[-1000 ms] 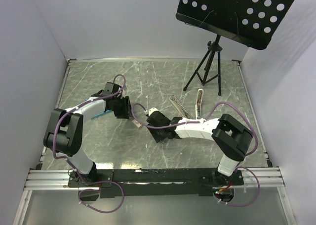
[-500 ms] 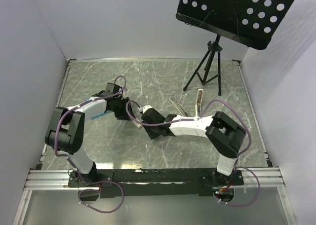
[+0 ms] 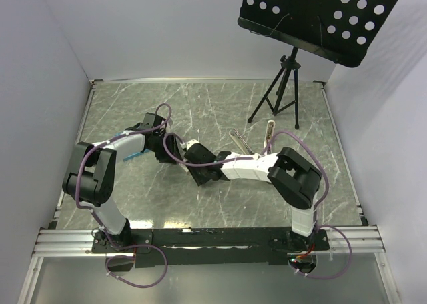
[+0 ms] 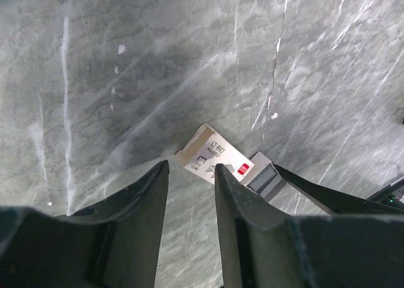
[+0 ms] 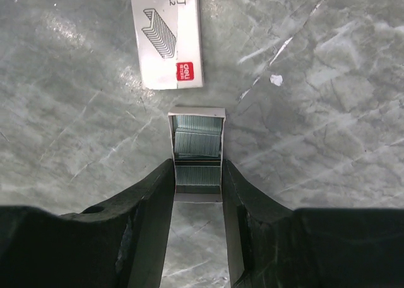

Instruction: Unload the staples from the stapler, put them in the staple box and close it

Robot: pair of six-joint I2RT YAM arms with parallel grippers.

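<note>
while the right jaws stand narrow, pinched on the sides of a little open tray of staples (image 5: 197, 152), the printed white sleeve (image 5: 167, 38) of that staple box lies just beyond it on the grey marbled bench (image 5: 328, 111). the left jaws stand narrow too, tips at the sleeve's far end; whether they grip it i cannot tell. apart from both, near the black tripod (image 3: 277, 94), lies the white stapler (image 3: 269, 132).
</note>
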